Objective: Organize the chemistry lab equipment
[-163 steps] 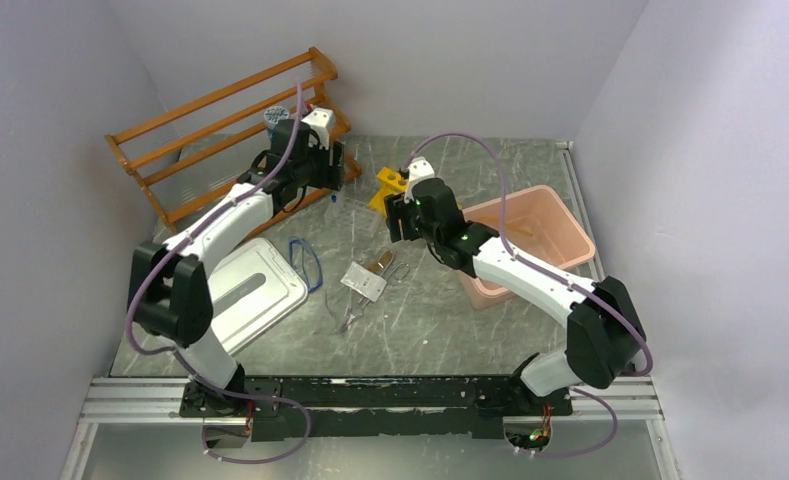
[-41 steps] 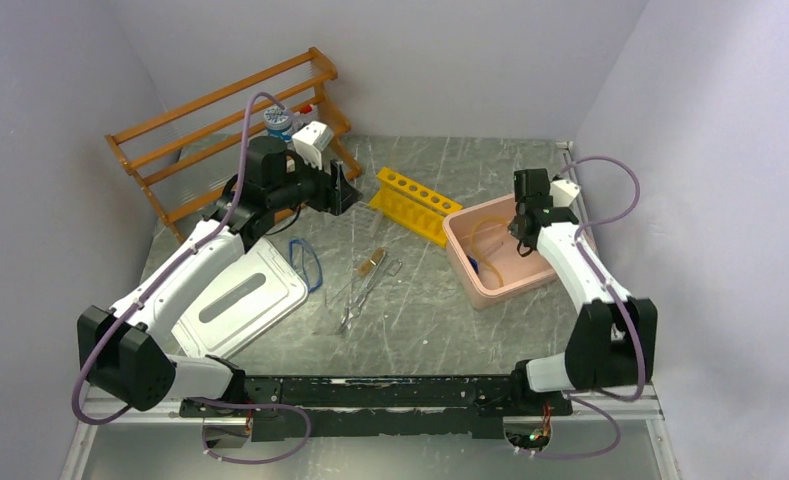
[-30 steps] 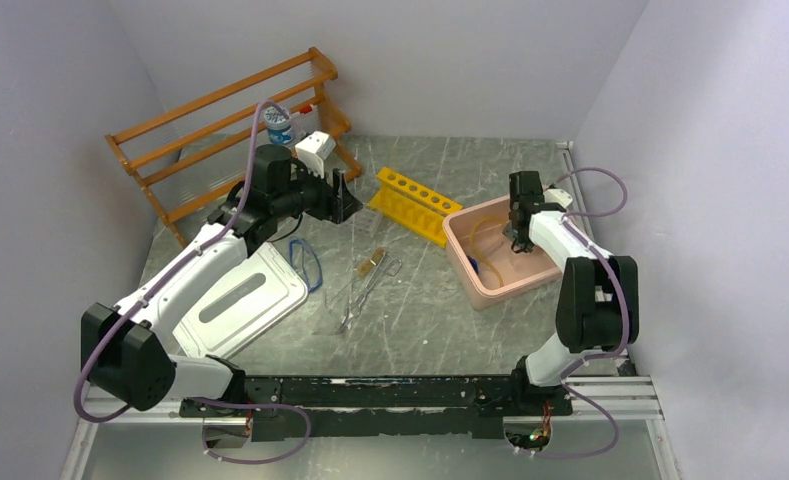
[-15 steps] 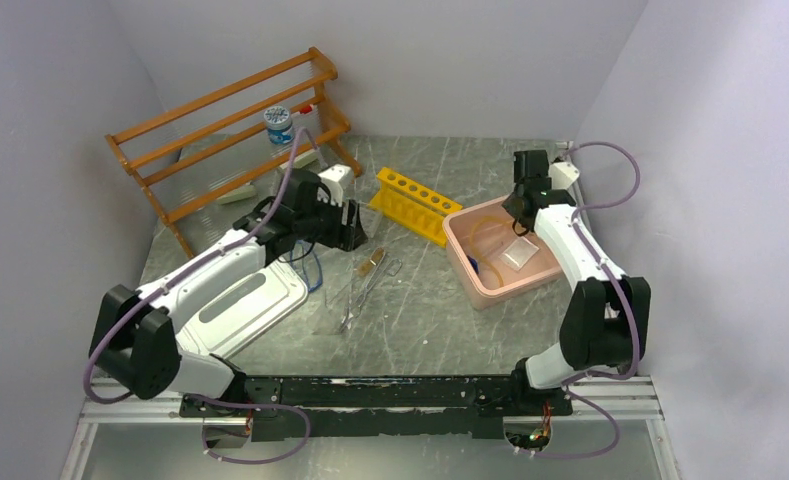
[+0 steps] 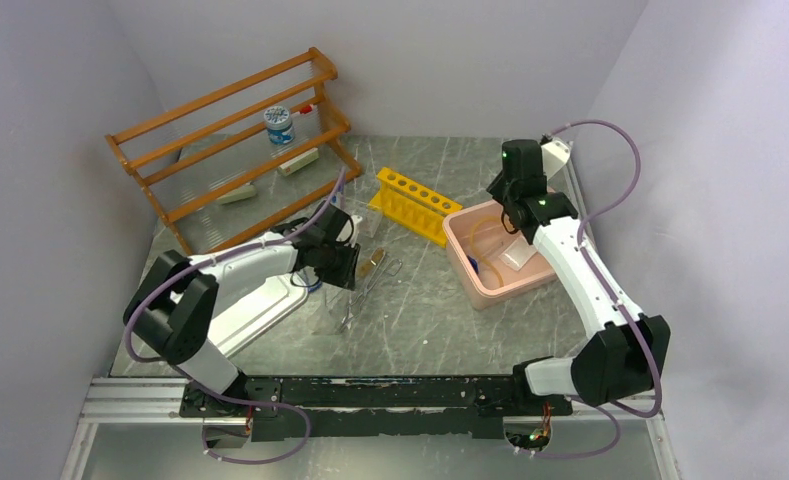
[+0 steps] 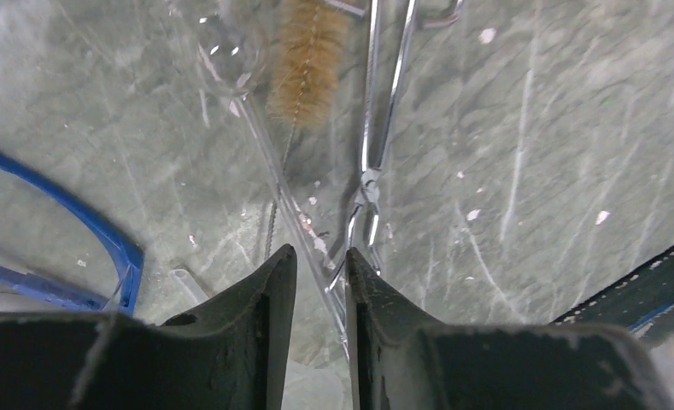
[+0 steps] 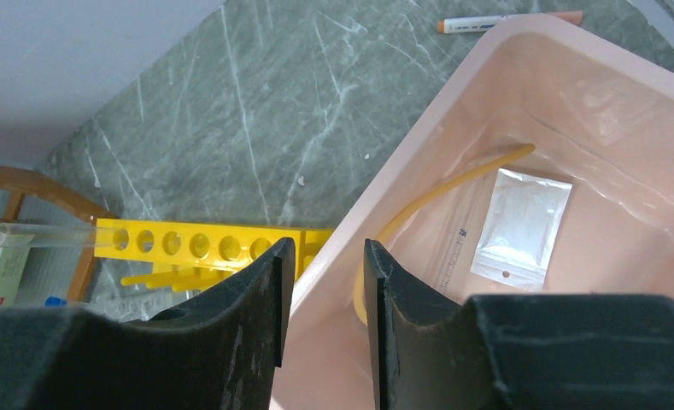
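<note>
My left pincer: I am holding it low over the table, its two dark, matte fingers standing close together with only a thin slit between them.
Clear tube: this slim, glassy rod is lying slantwise on the table and running into that slit. I cannot tell whether my pads are pressing on it.
Metal tweezers: the thin, shiny steel arms are lying just beside the tube, and their tip is ending near one of my fingers.
Brush: a tan, bristly tuft is lying between the tube and the tweezers.
Blue-framed safety glasses: a stiff plastic frame is lying on the table off to one side of my fingers.
Table: it is showing grey, veined like stone and scuffed with pale scratches.
My right pincer: I am hovering it over the bin's rim with the fingers apart and nothing between them.
Pink bin: it is smooth plastic with rounded corners.
Tan rubber hose: it is curving along the inside of the bin.
White flat packet: this rectangular pouch is lying flat on the bin floor beside the hose.
Yellow rack: it is plastic, showing a row of round holes, and is standing just beside the bin.
</note>
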Robot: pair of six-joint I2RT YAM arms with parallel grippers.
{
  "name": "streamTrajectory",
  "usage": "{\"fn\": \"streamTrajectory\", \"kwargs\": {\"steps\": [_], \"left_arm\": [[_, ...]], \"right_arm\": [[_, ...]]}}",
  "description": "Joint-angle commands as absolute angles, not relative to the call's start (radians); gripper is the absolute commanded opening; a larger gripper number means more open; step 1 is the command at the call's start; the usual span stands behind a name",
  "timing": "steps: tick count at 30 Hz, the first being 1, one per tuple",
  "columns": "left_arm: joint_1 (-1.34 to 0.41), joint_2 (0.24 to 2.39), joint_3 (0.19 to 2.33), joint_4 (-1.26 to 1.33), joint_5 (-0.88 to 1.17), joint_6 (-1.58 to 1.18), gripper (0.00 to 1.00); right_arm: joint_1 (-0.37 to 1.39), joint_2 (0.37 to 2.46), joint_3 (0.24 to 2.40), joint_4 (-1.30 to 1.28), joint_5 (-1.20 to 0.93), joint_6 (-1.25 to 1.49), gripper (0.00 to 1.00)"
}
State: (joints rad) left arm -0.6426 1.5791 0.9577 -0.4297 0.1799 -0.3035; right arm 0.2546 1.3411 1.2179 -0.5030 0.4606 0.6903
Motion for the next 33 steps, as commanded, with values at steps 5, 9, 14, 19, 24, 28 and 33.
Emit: {"fn": "streamTrajectory", "kwargs": {"steps": [5, 9, 14, 19, 24, 28, 33], "left_arm": [[-0.647, 1.645, 0.970, -0.454, 0.183, -0.321, 0.31], [-0.647, 1.672, 0.960, -0.448, 0.194, -0.335, 0.32], [-0.647, 1.693, 0.956, -0.447, 0.182, -0.328, 0.32], [-0.646, 1.709, 0.951, -0.438, 0.155, -0.334, 0.25], [-0.647, 1.700, 0.959, -0.442, 0.150, -0.335, 0.06], [-0.647, 1.636, 0.981, -0.473, 0.158, -0.322, 0.05], [-0.647, 1.531, 1.033, -0.532, 0.161, -0.320, 0.05]], "right_arm": [[0.277, 1.282, 1.185, -0.521, 0.420, 0.722, 0.38], [0.292, 1.259, 1.169, -0.514, 0.402, 0.744, 0.38], [0.309, 1.234, 1.149, -0.510, 0.392, 0.775, 0.38], [0.314, 1.186, 1.112, -0.490, 0.356, 0.789, 0.38], [0.314, 1.149, 1.077, -0.462, 0.305, 0.775, 0.40], [0.314, 1.128, 1.051, -0.414, 0.217, 0.737, 0.43], [0.314, 1.098, 0.991, -0.306, -0.005, 0.673, 0.48]]}}
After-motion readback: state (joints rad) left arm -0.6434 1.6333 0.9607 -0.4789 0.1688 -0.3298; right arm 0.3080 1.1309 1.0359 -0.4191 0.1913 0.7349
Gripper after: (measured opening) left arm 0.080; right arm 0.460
